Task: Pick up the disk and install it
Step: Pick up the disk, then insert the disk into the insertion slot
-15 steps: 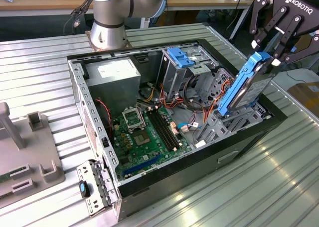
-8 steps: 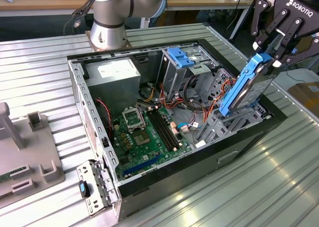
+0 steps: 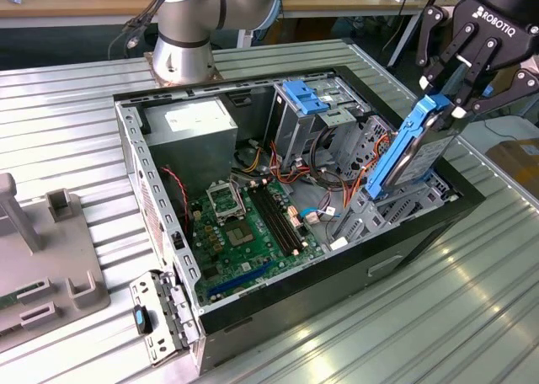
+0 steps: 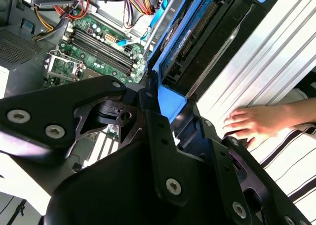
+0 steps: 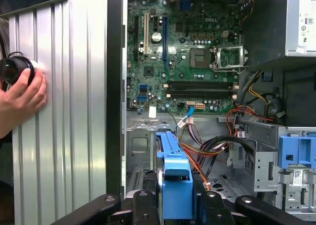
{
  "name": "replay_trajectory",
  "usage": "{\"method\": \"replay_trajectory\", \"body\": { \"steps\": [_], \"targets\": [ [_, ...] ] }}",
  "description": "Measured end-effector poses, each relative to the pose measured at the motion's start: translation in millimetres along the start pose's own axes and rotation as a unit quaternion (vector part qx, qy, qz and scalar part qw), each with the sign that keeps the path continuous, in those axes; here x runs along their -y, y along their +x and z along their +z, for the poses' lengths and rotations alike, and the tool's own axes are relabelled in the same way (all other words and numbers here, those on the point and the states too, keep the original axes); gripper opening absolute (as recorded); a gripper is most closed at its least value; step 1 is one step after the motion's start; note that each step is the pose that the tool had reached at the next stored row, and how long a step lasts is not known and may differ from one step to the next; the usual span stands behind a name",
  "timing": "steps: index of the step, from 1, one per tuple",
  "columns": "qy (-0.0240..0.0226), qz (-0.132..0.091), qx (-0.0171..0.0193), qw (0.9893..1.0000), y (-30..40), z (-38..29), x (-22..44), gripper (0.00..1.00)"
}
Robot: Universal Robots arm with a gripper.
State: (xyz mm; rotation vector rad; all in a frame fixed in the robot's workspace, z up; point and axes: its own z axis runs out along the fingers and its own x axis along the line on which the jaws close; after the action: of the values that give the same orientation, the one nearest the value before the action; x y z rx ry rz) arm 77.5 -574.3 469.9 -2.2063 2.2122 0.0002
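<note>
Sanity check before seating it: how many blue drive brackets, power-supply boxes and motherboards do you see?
Blue drive brackets: 2, one framing the disk
Power-supply boxes: 1
Motherboards: 1
Total: 4

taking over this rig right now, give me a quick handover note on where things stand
Gripper: shut on the disk, clamped on its upper blue end.
Disk: off the table, held steeply tilted over the open computer case, at the exterior view's right. Its lower end is down at the grey drive cage.
Done: pick-up.
Left: install; the disk is not seated in the cage.
Note: a person's hand rests on the table beside the case.
</note>
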Motion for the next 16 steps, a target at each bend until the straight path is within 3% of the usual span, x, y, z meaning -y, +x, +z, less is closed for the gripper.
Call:
{"method": "replay_trajectory", "body": {
  "steps": [16],
  "targets": [
    [0.0000, 0.000, -0.0007, 1.0000, -0.9, 10.4, 1.3, 0.36]
  ]
}}
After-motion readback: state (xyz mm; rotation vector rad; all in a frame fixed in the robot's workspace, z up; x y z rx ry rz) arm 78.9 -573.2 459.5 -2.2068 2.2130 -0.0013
